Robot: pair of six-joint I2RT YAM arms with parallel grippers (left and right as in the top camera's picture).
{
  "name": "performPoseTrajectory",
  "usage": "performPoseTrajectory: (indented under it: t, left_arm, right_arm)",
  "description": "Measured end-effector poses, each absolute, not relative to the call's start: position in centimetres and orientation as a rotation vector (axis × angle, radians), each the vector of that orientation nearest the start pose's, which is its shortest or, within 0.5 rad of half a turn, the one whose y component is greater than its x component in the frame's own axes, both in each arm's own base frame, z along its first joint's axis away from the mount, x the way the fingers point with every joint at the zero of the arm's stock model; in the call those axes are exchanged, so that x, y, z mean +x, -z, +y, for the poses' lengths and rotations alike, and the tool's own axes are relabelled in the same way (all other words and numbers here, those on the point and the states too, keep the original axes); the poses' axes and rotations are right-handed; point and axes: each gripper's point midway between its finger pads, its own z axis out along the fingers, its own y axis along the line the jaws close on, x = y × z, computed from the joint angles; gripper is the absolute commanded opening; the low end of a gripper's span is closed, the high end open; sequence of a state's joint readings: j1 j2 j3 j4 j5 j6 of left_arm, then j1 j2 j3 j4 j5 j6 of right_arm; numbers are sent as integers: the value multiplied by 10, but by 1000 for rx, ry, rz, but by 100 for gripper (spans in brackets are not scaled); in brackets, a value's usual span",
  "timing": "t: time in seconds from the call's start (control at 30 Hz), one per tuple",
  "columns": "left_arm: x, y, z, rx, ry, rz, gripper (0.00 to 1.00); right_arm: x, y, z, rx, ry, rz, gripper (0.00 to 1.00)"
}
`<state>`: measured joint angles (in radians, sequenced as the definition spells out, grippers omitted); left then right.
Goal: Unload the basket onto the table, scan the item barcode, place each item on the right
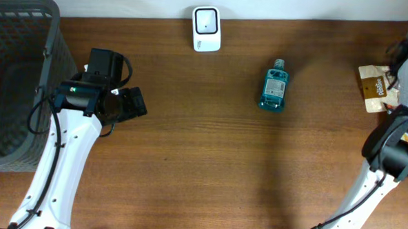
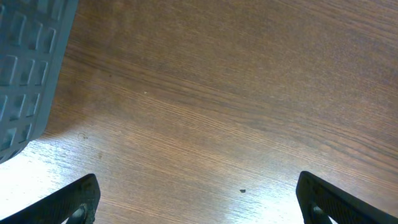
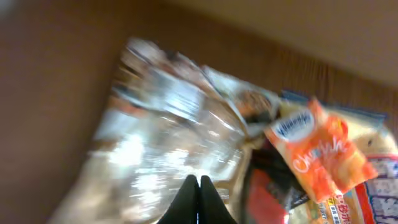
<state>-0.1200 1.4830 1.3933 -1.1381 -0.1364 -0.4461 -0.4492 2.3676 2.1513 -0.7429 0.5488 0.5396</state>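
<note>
A white barcode scanner (image 1: 206, 28) stands at the table's far edge. A blue bottle (image 1: 274, 86) lies to its right, with neither gripper near it. At the far right lies a brown snack packet (image 1: 375, 86), partly hidden under my right arm (image 1: 407, 82). The right wrist view is blurred; it shows my right gripper (image 3: 199, 190) shut, with its fingers pressed together just over a shiny clear packet (image 3: 168, 124) and an orange packet (image 3: 317, 149) beside it. My left gripper (image 1: 132, 103) hangs wide open over bare wood (image 2: 199, 186), with nothing between its fingers.
A grey mesh basket (image 1: 15, 23) fills the left end of the table, close behind my left arm; its wall (image 2: 25, 68) shows in the left wrist view. More printed packets (image 3: 373, 193) lie in the pile at the far right.
</note>
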Motion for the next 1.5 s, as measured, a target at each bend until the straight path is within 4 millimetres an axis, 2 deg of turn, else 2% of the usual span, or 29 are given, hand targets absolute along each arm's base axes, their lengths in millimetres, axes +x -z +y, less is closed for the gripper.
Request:
performPoseTrajectory:
  t: [0.03, 0.1, 0.13, 0.17, 0.23, 0.27, 0.3, 0.33, 0.37, 0.43, 0.53, 0.67, 0.73, 0.77, 0.87, 0.93, 1.07, 1.5]
  left_arm:
    - [329, -184, -16, -483, -48, 2732, 99]
    - [329, -184, -16, -483, -48, 2732, 99]
    - [329, -184, -16, -483, -48, 2733, 99]
    - [329, -184, -16, -483, -48, 2732, 99]
    - [329, -184, -16, -483, -48, 2732, 99]
    - [329, -184, -16, -483, -47, 2732, 99]
    - [329, -184, -16, -483, -48, 2732, 99]
    - [329, -184, -16, -483, -48, 2732, 99]
    - [329, -184, -16, -483, -47, 2732, 99]
    - [329, -184, -16, -483, -47, 2732, 99]
    - [329, -184, -16, -483, -48, 2733, 99]
    - [329, -184, -16, -483, -48, 2733, 99]
    - [329, -184, -16, -483, -48, 2733, 99]
    - [329, -184, -16, -483, -48, 2733, 99]
    - [329, -184, -16, -483, -48, 2732, 99]
    - [329, -184, -16, -483, -48, 2733, 99]
    - [329, -184, -16, -483, -48, 2733, 99]
    - [329, -184, -16, -483, -48, 2732, 99]
  right_arm:
    - [500, -144, -326, 1298, 615, 2024, 10]
    - [525, -181, -289, 1133, 480, 2057, 40]
    - [535, -190, -269, 1034, 409, 2107, 59]
    - [543, -194, -248, 959, 342, 2150, 70]
    - [552, -191, -207, 818, 216, 2256, 74]
    - [553, -181, -177, 732, 133, 2346, 75]
    - [550, -172, -152, 672, 70, 2421, 79]
    - [549, -169, -142, 638, 24, 2453, 82]
    - [543, -160, -111, 583, -29, 2530, 87]
    - [533, -151, -76, 498, -88, 2624, 90]
    - [520, -143, -40, 398, -131, 2718, 91]
    - [498, -134, -1, 211, -143, 2843, 93]
    - [489, -128, 20, 113, -152, 2894, 100]
    - [486, -124, 31, 67, -154, 2914, 99]
    - [483, -109, 50, -6, -162, 2951, 99]
    - [481, -92, 63, -51, -163, 2989, 98]
    - [479, -75, 66, -60, -160, 3029, 99]
    - [474, -72, 67, -49, -158, 3052, 98]
